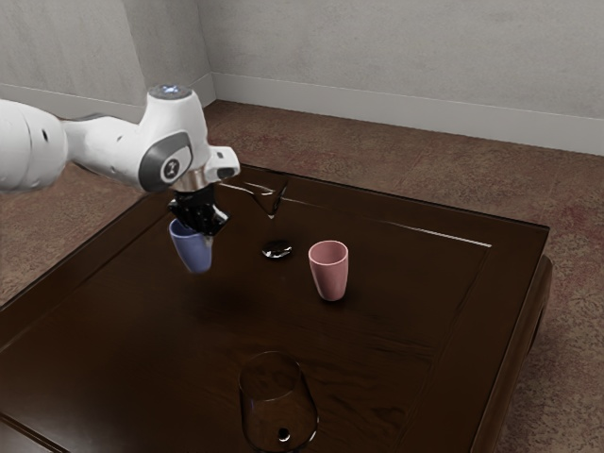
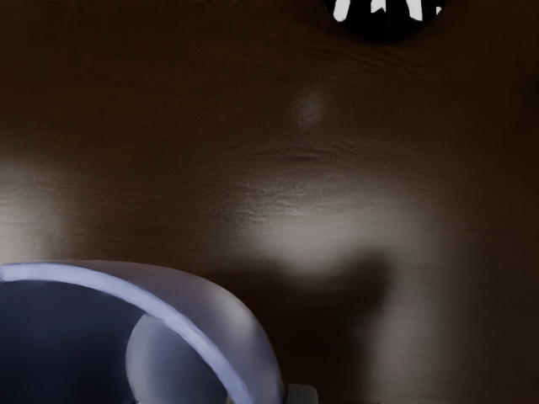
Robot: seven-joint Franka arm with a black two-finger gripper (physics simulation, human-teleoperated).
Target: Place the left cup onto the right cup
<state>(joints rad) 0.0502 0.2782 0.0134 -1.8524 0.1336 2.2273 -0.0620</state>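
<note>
the blue cup (image 1: 192, 247) is gripped at its rim by the fingers (image 1: 202, 221) and seemingly held clear of the worktop (image 1: 396, 311); carrying it onto the pink cup (image 1: 328, 269) is left.

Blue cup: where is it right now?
Exterior view: the blue cup hangs in the claw above the table, to that view's left of the black disc and the pink cup.
</note>
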